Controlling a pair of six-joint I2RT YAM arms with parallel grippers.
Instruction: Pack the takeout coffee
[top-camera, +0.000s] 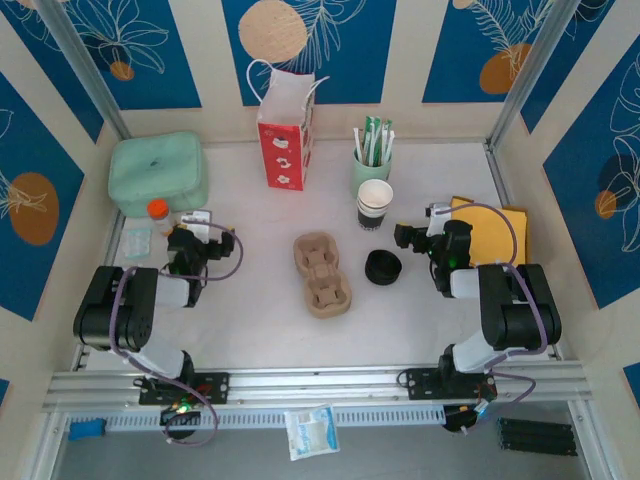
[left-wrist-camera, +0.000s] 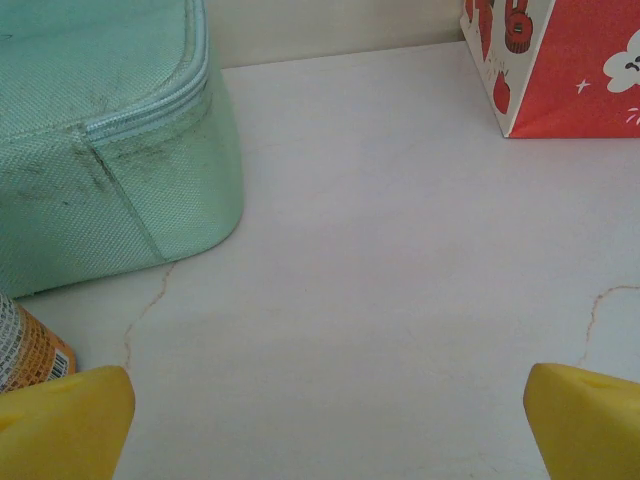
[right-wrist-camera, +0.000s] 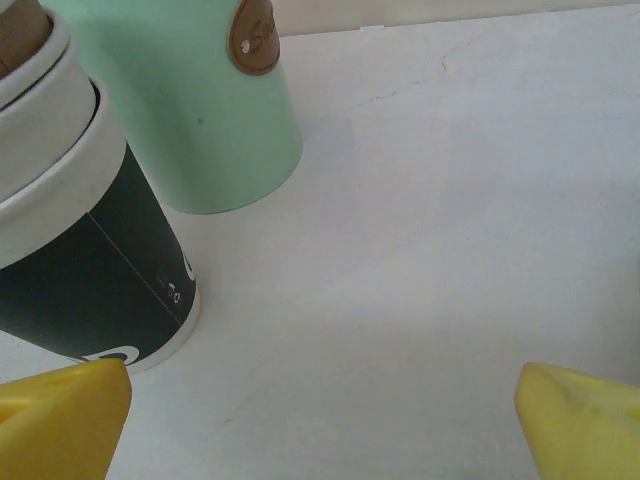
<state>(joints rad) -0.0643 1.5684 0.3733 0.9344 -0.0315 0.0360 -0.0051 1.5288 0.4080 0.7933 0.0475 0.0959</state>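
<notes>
Toward the far edge of the worktop (top-camera: 450, 170), right of centre, your tan cup (top-camera: 376, 192) stands upright, nested in the top of the black-sided cup (top-camera: 371, 216). The mint cup (top-camera: 368, 170) of sticks is just behind the stack. The lid (top-camera: 383, 267) is off the cup and lies on the worktop nearer the arms, apart from the stack.

Your right gripper (top-camera: 408, 236) sits near the stack on its right side, with its fingers spread wide and nothing between them. From the right wrist, the gap of the gripper (right-wrist-camera: 320, 410) faces bare worktop. The black-sided cup (right-wrist-camera: 90, 270) stands just beyond one yellow finger (right-wrist-camera: 60, 420), outside the gap, and the tan cup (right-wrist-camera: 18, 30) shows as a brown sliver at its top. The mint cup (right-wrist-camera: 190, 110) is behind. Nothing touches either finger.

Your left gripper (top-camera: 186, 238) is well apart from the cup, near the left edge, with the carrier (top-camera: 322, 274) between them. The left wrist view has this gripper (left-wrist-camera: 325, 410) wide open too and empty over bare worktop. The green case (left-wrist-camera: 110, 150) is ahead on its left, the red bag (left-wrist-camera: 560, 70) is ahead on its right, and a bottle (left-wrist-camera: 25, 350) is just beside one finger (left-wrist-camera: 65, 425).
</notes>
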